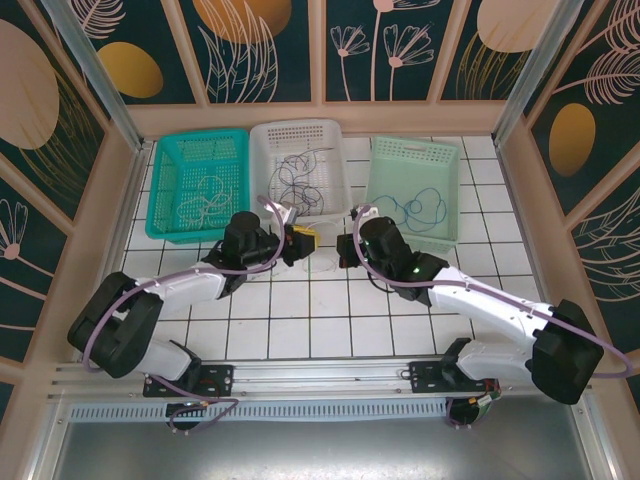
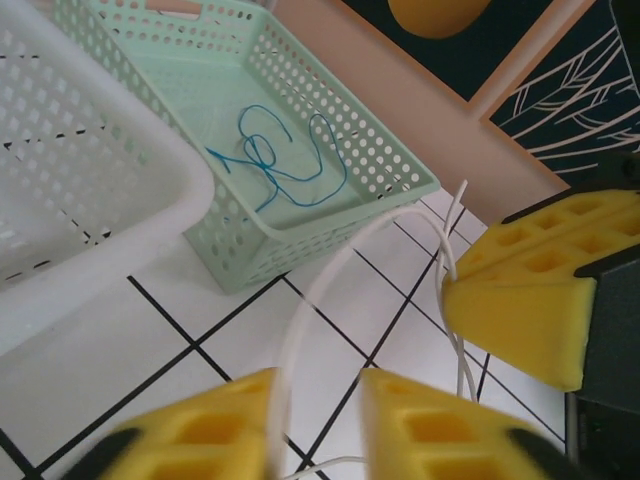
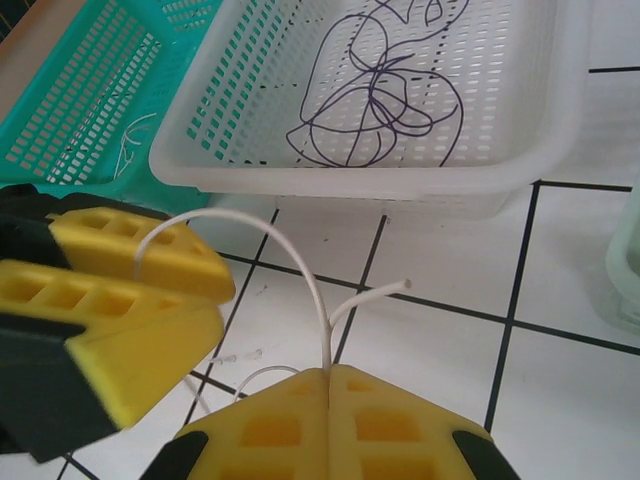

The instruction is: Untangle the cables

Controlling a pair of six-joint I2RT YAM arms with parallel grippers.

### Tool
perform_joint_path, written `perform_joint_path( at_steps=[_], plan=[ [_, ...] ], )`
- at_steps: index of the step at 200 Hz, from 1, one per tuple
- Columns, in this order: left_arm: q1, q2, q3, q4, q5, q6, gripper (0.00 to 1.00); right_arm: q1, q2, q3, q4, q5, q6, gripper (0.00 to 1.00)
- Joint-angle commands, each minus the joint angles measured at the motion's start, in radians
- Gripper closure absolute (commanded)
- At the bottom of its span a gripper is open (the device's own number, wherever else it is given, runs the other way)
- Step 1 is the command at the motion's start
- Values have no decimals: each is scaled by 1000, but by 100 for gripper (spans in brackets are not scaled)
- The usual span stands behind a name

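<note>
while white cable spans both grippers: slip risk on left side

since the right gripper [image 3: 330,372] has its pads pressed together on the white cable [image 3: 325,330], that end looks secure. the wire comes out of the seam, with a short free tip sticking out just beside it. it arches over to the left gripper [image 2: 315,378], whose fingers stand spread, the wire running through the gap against one pad, over the tiles [image 3: 430,260] in front of the baskets.

other cables are sorted: dark cables [image 3: 375,105] in the white basket [image 3: 350,185], blue cable [image 2: 275,165] in the green basket [image 2: 330,215], pale cables [image 1: 205,200] in the teal basket [image 1: 165,190].

risks, as i judge it:
- left isn't clamped, so any pull by the right could drag the wire out of the gap and drop it.
- the wire is thin and springy, so a hard tug could slide it through the right pinch too.
- the slack arch may catch on a pad corner when the arms part.
</note>
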Motion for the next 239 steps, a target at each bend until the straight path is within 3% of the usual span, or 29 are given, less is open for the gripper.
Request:
perform_joint_path(
  at_steps=[1,8,30,54,73,114,152,174,198,239],
  plan=[
    [-7,6,23,20,-3,4,99,7,-27,-18,29,21,-13,100],
    [-6,-2,23,12,-11,8,100,7,-26,-23,18,41,-8,100],
    [-6,-31,24,-13,-24,22,100,5,-24,-33,-11,84,9,86],
    [-7,-69,23,-8,-22,10,100,6,-18,-38,0,81,6,42],
    [-13,-91,23,-8,-22,-1,100,6,-10,-43,23,64,0,30],
    [-30,-120,25,-3,-8,-19,100,6,52,-53,97,35,-5,25],
    [-39,-151,14,0,22,-28,100,4,101,-53,184,87,2,22],
    [-39,-198,9,-38,31,3,100,-1,168,-3,136,116,0,29],
    [-38,-282,30,-169,1,91,100,-3,219,42,10,236,24,37],
    [-38,-399,43,-284,-56,151,100,-42,145,-22,-15,260,74,38]
  ],
)
